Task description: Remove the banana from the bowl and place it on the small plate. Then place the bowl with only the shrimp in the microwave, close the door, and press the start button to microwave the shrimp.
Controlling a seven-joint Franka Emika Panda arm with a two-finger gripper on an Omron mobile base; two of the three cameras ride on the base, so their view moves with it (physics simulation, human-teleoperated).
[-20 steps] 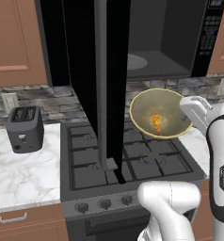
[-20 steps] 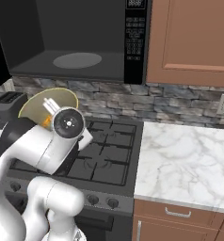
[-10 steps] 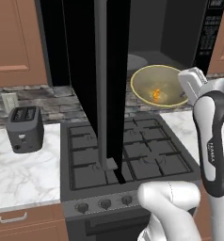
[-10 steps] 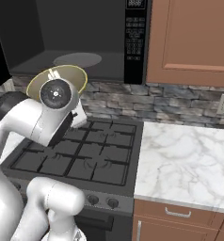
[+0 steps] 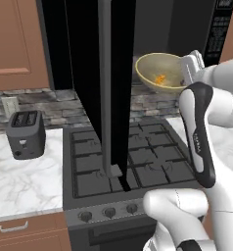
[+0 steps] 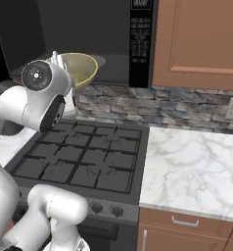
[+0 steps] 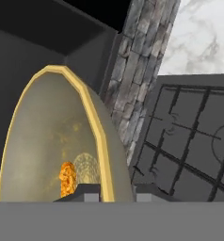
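Note:
My gripper (image 5: pixel 189 68) is shut on the right rim of the tan-yellow bowl (image 5: pixel 160 73) and holds it, slightly tilted, in front of the microwave's (image 5: pixel 157 24) open cavity at its lower edge. The orange shrimp (image 5: pixel 160 79) lies inside the bowl. In the hand view the bowl's rim (image 7: pixel 97 141) runs between the fingertips (image 7: pixel 88 192), with the shrimp (image 7: pixel 67 179) just left of them. The black door (image 5: pixel 89 73) stands swung open, its grey bar handle (image 5: pixel 105 88) facing me. From the right, the bowl (image 6: pixel 84 68) hangs left of the keypad (image 6: pixel 140 41). Banana and small plate are out of view.
A black gas stove (image 5: pixel 128 157) lies below the bowl. A dark toaster (image 5: pixel 25 135) stands on the marble counter to the left. More marble counter (image 6: pixel 197 166) stretches right of the stove. Brown wooden cabinets (image 6: pixel 201 39) flank the microwave.
The arm has lifted the bowl with the shrimp up from above the stove and carried it closer to the microwave's opening. The grip on the rim has stayed shut.

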